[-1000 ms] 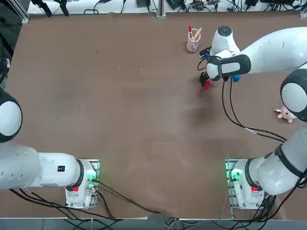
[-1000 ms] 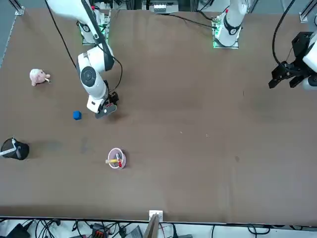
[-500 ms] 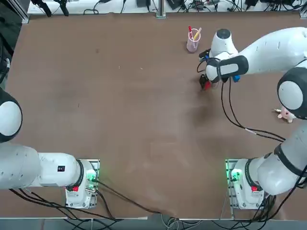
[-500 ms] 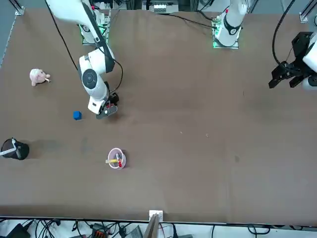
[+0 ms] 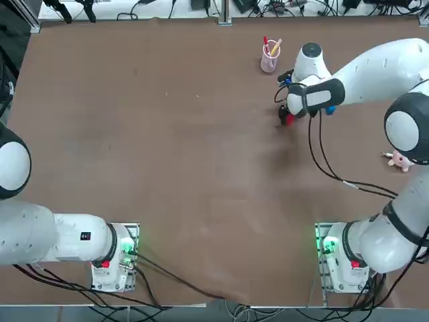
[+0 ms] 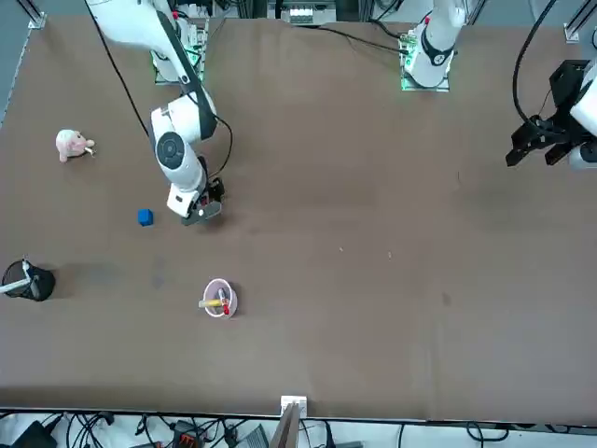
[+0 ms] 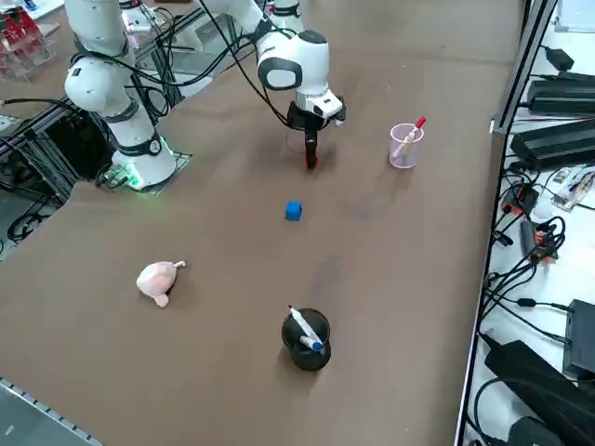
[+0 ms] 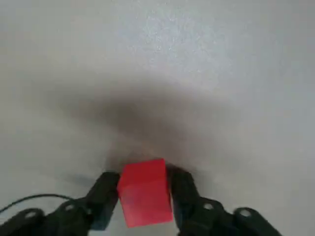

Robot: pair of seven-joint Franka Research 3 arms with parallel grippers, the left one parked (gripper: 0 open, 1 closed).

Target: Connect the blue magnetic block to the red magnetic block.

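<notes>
The bright red magnetic cube (image 8: 145, 192) sits clamped between my right gripper's (image 8: 145, 189) fingers; the plain blue magnetic cube (image 7: 293, 211) lies apart on the brown table (image 7: 223, 362).

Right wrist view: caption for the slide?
Right tool closed around the red magnetic block, one finger on each side, a cable lying nearby.

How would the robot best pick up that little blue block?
Probably from straight above, pinching two opposite sides: the blue block is a small cube with flat faces, sitting on the table with nothing touching it. The right gripper is away from it for now, closed around the red block.
</notes>
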